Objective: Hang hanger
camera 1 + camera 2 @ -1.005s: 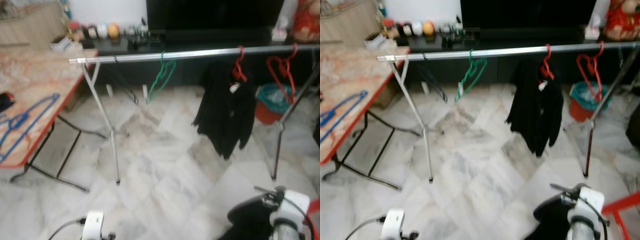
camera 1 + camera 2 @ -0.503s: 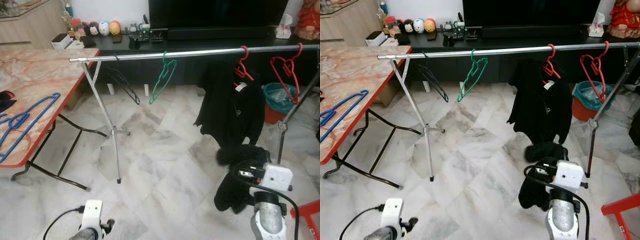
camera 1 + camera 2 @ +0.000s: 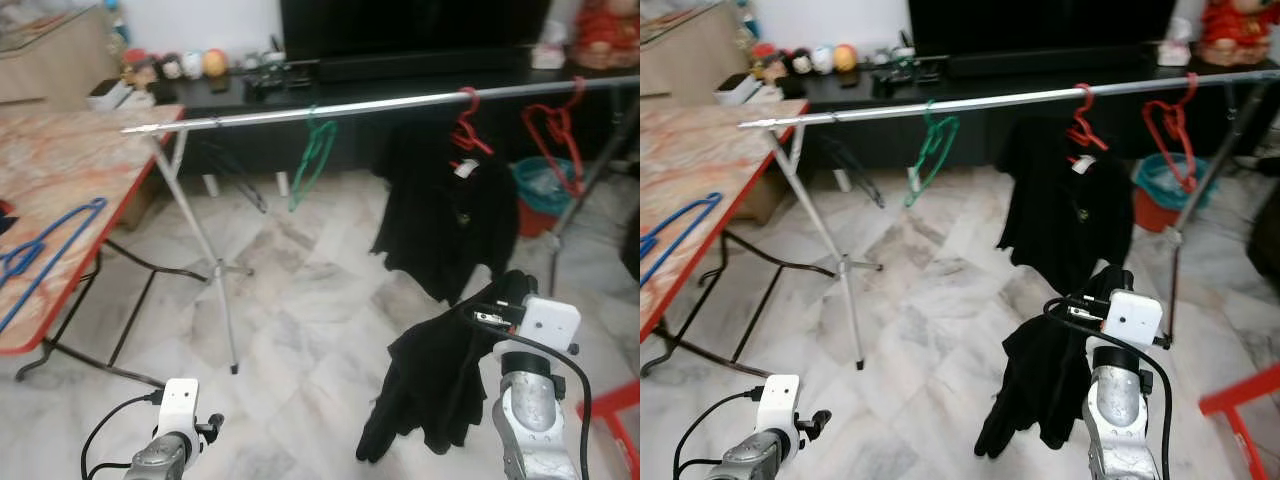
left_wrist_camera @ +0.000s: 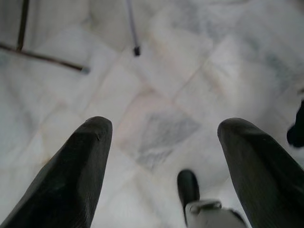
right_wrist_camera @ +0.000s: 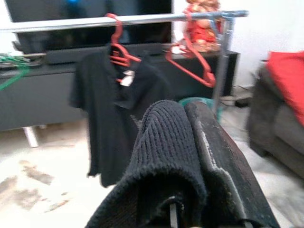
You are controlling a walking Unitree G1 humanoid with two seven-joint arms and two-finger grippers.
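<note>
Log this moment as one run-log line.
right tool: shut on black garment, raised before rail | left tool: open, low over floor | rail: green hanger, two red hangers

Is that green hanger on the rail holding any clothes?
No, the green hanger hangs bare on the metal rail, while the black shirt further along hangs from a red hanger.

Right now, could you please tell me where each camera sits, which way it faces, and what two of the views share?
Left eye view: on the head, looking forward and down at the clothes rail; both arms show below.
Right eye view: the same scene; the right gripper holds up a black garment.
Left wrist view: along the open left gripper, at the marble floor.
Right wrist view: along the garment-wrapped gripper, toward the rail.
Shared: the right wrist and eye views both show the hung black shirt.
</note>
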